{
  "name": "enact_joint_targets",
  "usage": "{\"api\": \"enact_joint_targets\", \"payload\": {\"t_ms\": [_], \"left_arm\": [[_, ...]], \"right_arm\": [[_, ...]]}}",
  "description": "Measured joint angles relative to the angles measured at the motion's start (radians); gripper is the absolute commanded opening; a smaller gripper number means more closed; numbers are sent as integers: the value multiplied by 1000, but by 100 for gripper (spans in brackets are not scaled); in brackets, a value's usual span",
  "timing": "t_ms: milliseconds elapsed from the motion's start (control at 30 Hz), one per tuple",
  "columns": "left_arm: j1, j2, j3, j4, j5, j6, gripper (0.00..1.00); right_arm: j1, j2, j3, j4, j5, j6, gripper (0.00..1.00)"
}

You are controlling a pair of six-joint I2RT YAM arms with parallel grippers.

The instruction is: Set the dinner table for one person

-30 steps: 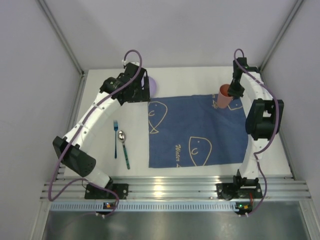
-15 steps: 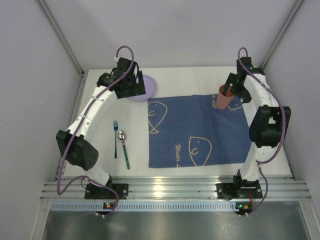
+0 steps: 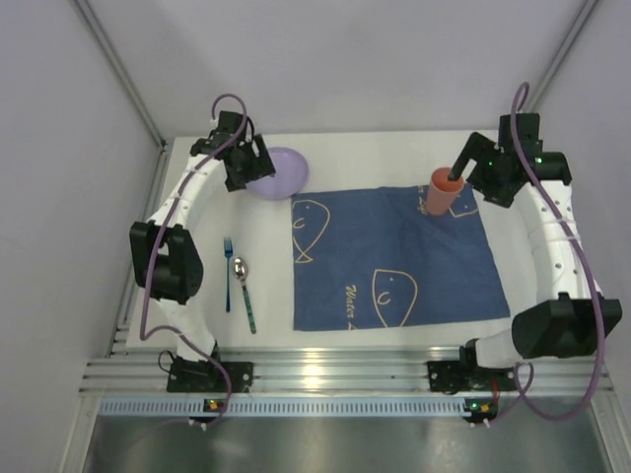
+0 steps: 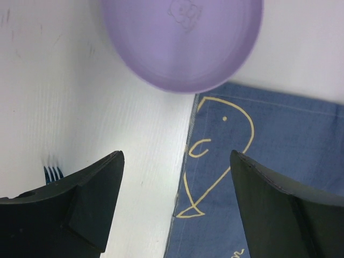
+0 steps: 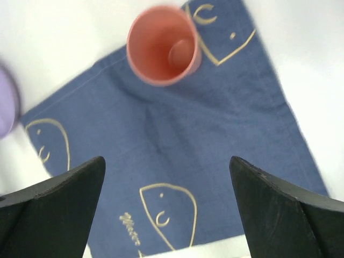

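Stiffness marks the surface (image 3: 375, 163): a rigid white slab fixed under the arms. I judge it is nothing to lift or grip. It is the base that things get set on, and its smooth face will likely let hard pieces slide. It looks matte, plain and rectangular, running from the arm bases to the far wall.

A blue fish-print cloth (image 3: 394, 256) lies on it right of centre, with a salmon cup (image 3: 443, 190) upright at the cloth's 1 o'clock corner. A lilac plate (image 3: 281, 172) sits at the 11 o'clock corner; whether it touches the cloth I cannot tell. A fork (image 3: 228, 271) and spoon (image 3: 245, 291) lie side by side at 9 o'clock.

The left jaws stand apart and empty near the plate. The right jaws gape wide, empty, clear of the cup.
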Motion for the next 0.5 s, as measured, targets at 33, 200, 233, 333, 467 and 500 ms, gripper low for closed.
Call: {"api": "enact_joint_targets", "payload": {"t_ms": [33,200,233,333,467,500], "left_arm": [[16,21,0,15,6,-7,84],[76,150,0,81,47,-30,81],[83,175,0,89,53,-36,81],[95,252,11,94,61,-53,79],[97,343,67,97,45,-76,77],[97,352,74,97,39,-79,76]], "right_arm": [[7,-55,-50,-2,-23,8,100],[35,-297,-272,-13,-106,42,100],[35,-336,-308,-17,-115,44,100],[35,-447,-395,-48,-125,50,100],[35,-566,-454,-98,-113,48,100],[35,-592,-462,-116,-109,49,100]]}}
